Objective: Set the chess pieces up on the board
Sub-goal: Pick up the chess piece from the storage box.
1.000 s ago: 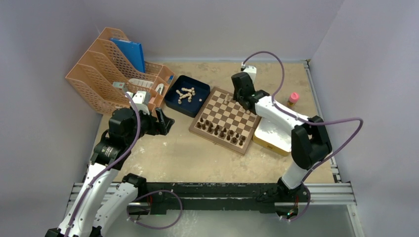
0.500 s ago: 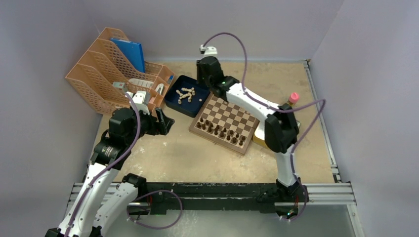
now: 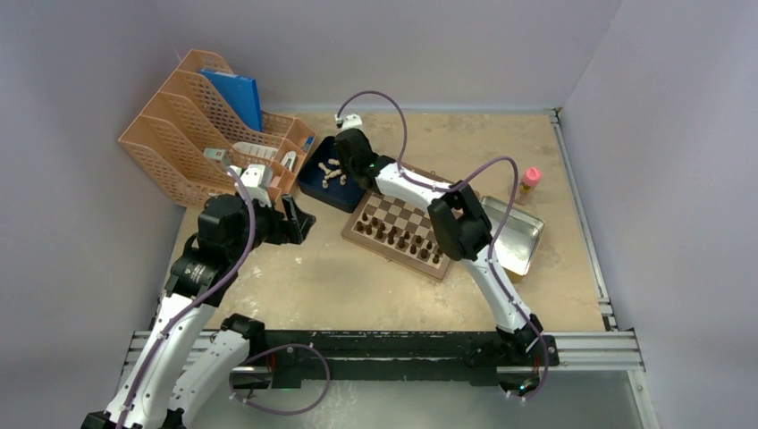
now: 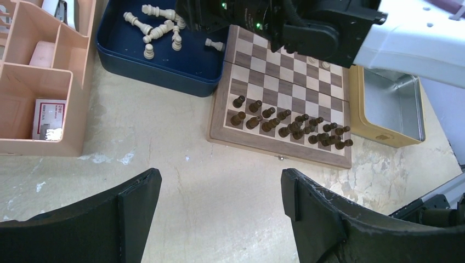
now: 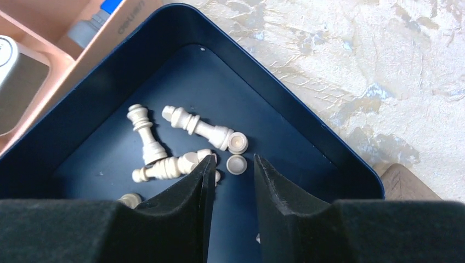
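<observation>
Several light chess pieces (image 5: pixel 197 127) lie on their sides in the dark blue tray (image 5: pixel 307 137); the top view shows them too (image 3: pixel 332 168). My right gripper (image 5: pixel 234 160) hangs low over that tray, jaws a narrow gap apart and holding nothing, with a small round piece (image 5: pixel 237 164) just ahead of the gap. The board (image 3: pixel 404 207) lies right of the tray, and dark pieces (image 4: pixel 285 123) fill its two near rows. Two light pieces (image 4: pixel 311 59) stand near its far edge. My left gripper (image 4: pixel 219 181) is wide open over bare table, short of the board.
An orange desk organiser (image 3: pixel 214 125) stands at the back left, next to the tray. A yellow-rimmed metal tin (image 3: pixel 517 238) lies right of the board, with a pink-capped bottle (image 3: pixel 531 179) behind it. The right arm (image 3: pixel 420 188) reaches across the board's far half.
The right arm has swung left, from over the board's far side to over the blue tray, uncovering the tin. The left arm has not moved.
</observation>
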Action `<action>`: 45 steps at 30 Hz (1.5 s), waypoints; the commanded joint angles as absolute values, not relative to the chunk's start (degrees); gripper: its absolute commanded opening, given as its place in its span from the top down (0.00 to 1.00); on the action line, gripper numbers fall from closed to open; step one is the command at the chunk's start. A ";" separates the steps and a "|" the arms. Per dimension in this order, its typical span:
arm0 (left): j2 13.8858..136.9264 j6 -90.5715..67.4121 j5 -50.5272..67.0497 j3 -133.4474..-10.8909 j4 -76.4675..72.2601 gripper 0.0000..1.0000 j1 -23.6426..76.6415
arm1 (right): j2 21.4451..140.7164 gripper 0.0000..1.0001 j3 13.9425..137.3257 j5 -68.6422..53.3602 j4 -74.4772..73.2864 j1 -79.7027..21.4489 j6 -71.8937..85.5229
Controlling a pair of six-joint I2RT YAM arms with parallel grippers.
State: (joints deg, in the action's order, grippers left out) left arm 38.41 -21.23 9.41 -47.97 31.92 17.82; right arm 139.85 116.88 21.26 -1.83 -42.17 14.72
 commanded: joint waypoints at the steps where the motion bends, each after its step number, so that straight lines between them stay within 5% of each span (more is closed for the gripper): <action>1: 37.58 -20.39 8.44 -48.32 29.80 0.20 18.11 | 139.59 0.65 120.94 25.05 4.80 -42.59 10.32; 45: 38.80 -20.13 8.25 -48.43 29.83 0.20 18.11 | 148.26 0.70 127.44 26.11 2.77 -42.61 7.38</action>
